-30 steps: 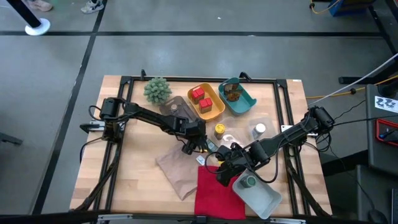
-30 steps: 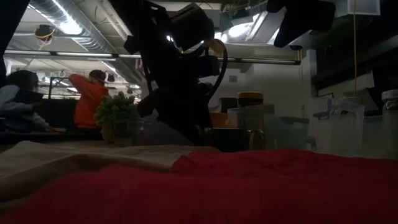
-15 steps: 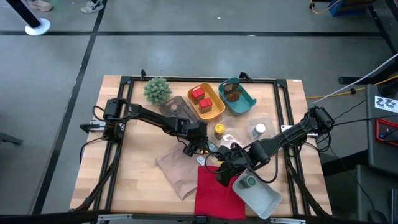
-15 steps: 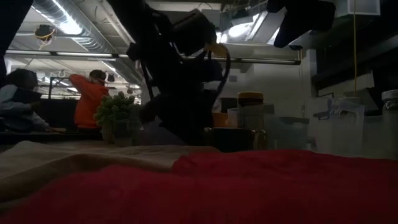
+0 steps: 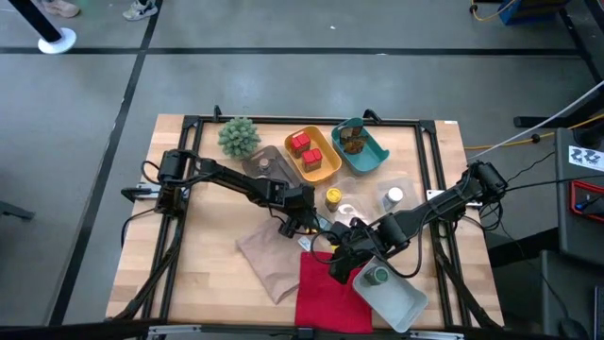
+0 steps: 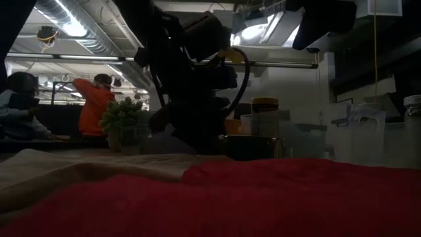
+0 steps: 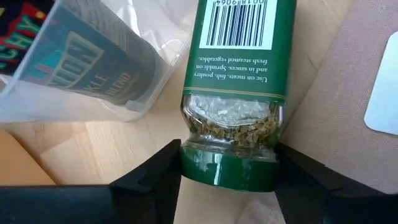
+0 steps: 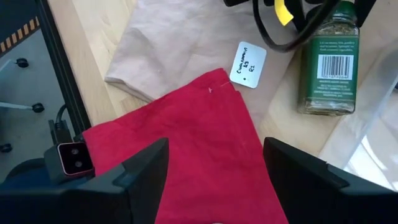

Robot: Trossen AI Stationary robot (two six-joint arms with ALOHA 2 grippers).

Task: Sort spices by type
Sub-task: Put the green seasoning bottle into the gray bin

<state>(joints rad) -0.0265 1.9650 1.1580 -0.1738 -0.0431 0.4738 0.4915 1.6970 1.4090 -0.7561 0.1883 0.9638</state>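
Note:
My left gripper (image 5: 302,227) is at mid-table, shut on a green-capped herb jar (image 7: 239,74) with a green label; the right wrist view shows this jar (image 8: 328,68) beside the beige cloth. My right gripper (image 8: 214,155) is open and hovers over the red cloth (image 5: 326,293), touching nothing. Another green-capped jar (image 5: 377,276) stands in a clear tray (image 5: 401,300) by the near right edge. A yellow-capped jar (image 5: 333,197) and a white-capped jar (image 5: 394,196) stand on the table. Red tins (image 5: 302,146) sit in the orange tray, brown jars (image 5: 353,142) in the teal tray. My left gripper pinches the jar's green cap (image 7: 229,173) between its two fingers (image 7: 155,180), one on each side of the cap. The jar's body stretches away from the fingers, base farthest off. Whether it rests on the table or is lifted I cannot tell.
A beige cloth (image 5: 269,260) and a white label card (image 8: 247,65) lie beside the red cloth. A clear tray holding a dark tin (image 7: 81,62) is close to the held jar. The spiky plant (image 5: 239,135) stands at the far left, by another clear tray (image 5: 269,162).
My left gripper has come down a little and closed on the jar's cap. My right arm has kept still.

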